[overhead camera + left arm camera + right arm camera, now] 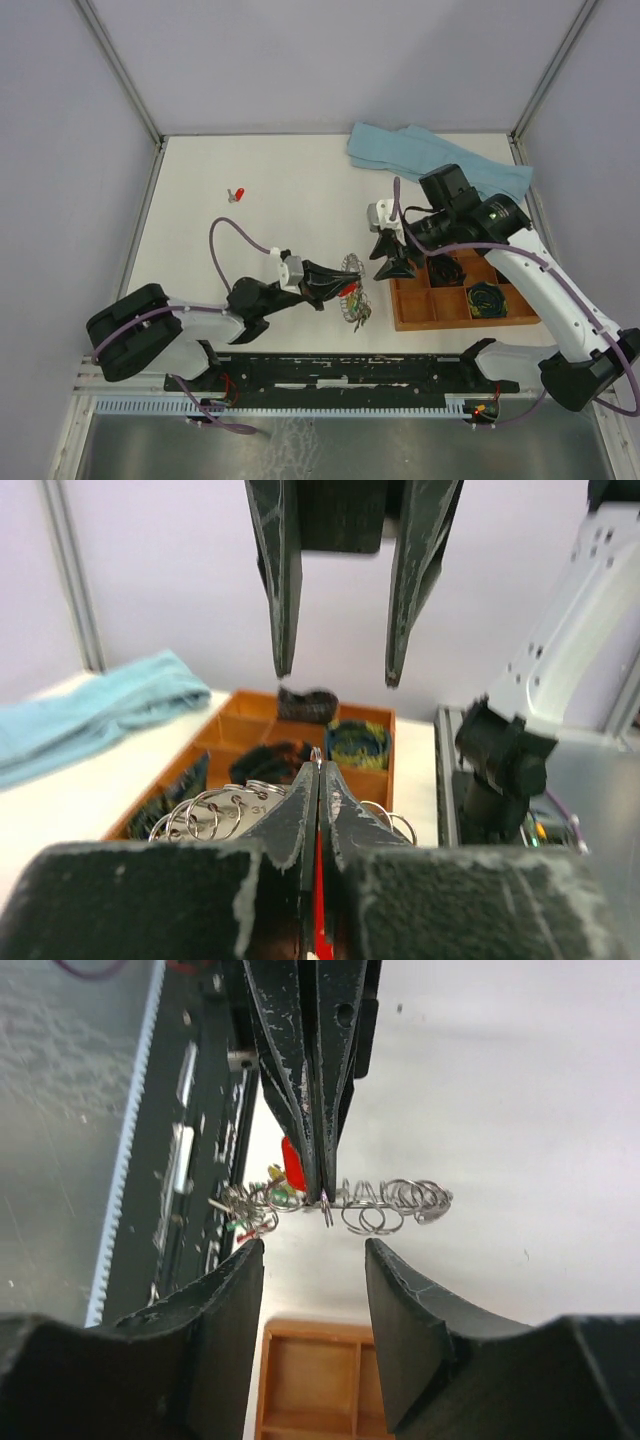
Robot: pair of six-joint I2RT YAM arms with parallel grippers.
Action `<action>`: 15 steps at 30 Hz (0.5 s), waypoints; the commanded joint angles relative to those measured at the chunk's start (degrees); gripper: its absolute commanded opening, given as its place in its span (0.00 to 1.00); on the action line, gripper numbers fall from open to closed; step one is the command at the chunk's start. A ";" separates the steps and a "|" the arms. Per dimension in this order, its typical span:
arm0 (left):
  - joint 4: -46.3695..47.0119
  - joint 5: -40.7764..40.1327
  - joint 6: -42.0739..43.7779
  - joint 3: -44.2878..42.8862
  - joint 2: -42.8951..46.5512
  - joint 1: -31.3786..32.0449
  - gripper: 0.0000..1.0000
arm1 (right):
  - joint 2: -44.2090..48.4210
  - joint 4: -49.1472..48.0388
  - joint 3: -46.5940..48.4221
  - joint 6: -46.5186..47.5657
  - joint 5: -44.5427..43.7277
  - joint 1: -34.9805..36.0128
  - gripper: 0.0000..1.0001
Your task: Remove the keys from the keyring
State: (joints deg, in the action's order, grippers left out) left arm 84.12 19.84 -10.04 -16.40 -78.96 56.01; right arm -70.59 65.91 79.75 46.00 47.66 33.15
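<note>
My left gripper (328,287) is shut on the keyring (352,288), a silvery ring fringed with small loops. In the left wrist view the fingertips (305,792) pinch one small loop, and a red key (319,880) shows as a sliver between the jaws. The right wrist view has the keyring (385,1200) edge-on, with a red key (292,1168) and a cluster of keys (250,1212) hanging at its left end. My right gripper (312,1250) stands open just short of the ring, with nothing between its fingers. It also shows as the right gripper (393,262) from above.
A wooden compartment tray (412,312) holding dark coiled bundles sits right of the ring, under my right arm. A blue cloth (425,158) lies at the back right. One loose red key (238,194) lies on the white table at the back left.
</note>
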 commanded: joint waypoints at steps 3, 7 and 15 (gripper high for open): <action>15.00 -8.55 -0.48 -2.85 10.21 0.16 0.03 | 0.02 -18.27 0.64 -20.14 21.84 -3.35 0.52; 15.00 -9.07 -0.07 -3.61 14.61 0.16 0.03 | -1.66 -31.41 0.92 -33.34 24.91 -3.42 0.49; 14.96 -9.35 -1.57 -6.13 17.98 0.16 0.03 | -1.67 -45.79 1.60 -48.49 28.06 -3.28 0.44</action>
State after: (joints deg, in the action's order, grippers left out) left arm 87.39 11.88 -10.07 -18.72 -62.22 56.01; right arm -73.12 31.83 79.75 8.21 70.78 29.89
